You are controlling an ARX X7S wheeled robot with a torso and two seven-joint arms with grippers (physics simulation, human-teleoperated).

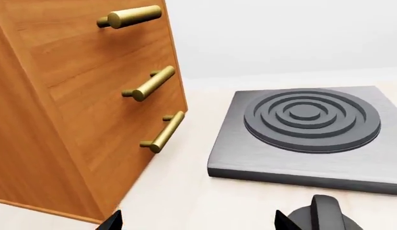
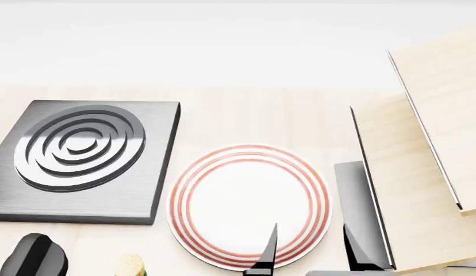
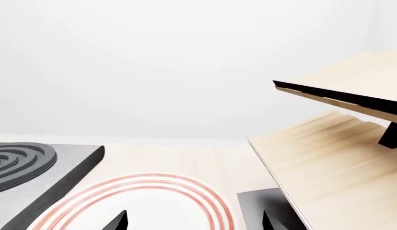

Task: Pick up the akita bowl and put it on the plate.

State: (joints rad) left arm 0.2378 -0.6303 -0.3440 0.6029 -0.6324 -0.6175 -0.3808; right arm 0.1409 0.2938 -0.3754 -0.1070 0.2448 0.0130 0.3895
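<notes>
The akita bowl is out of view in all three views. The plate, white with red rings round its rim, lies on the pale table right of the burner; its ringed edge also shows in the right wrist view. My right gripper hangs open over the plate's near right edge, with one fingertip above the plate and the other above a dark slab; nothing is between its fingers. My left gripper is open over bare table in front of the burner, holding nothing.
A dark grey square burner with raised rings sits left of the plate. A brown drawer cabinet with brass handles stands beside the burner. A pale wooden rack and dark slab stand right of the plate. A black knob-like shape lies near the front.
</notes>
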